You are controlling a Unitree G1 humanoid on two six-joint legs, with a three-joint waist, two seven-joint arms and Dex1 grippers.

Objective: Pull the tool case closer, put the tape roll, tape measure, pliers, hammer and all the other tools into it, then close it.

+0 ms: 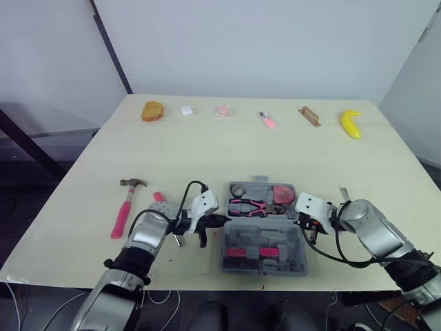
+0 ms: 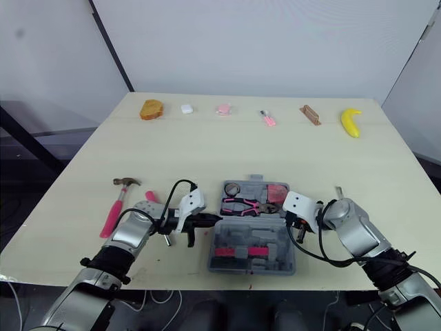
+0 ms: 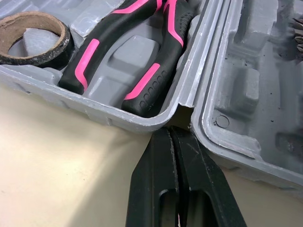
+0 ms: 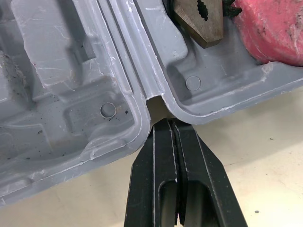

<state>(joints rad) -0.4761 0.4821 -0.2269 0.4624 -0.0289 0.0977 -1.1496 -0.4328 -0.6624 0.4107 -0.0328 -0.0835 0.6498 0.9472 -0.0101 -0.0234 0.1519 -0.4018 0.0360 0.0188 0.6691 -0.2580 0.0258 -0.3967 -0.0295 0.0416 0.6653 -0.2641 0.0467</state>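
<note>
Here the tool case [image 1: 300, 256] lies open at the six o'clock edge of the table [image 1: 207, 152], its two grey halves spread flat; the far half holds the tape roll [image 1: 238, 189] at its ten o'clock corner, the pink-handled pliers [image 1: 249, 205] across its middle and the red tape measure [image 1: 282, 194] at two o'clock; the hammer [image 1: 125, 207] lies on the table well apart at the case's nine o'clock; the left end effector [image 3: 170, 135] has its fingers pressed together, empty, tips at the hinge notch on the case's nine o'clock side; the right end effector [image 4: 171, 124], likewise closed on nothing, sits at the three o'clock notch.
</note>
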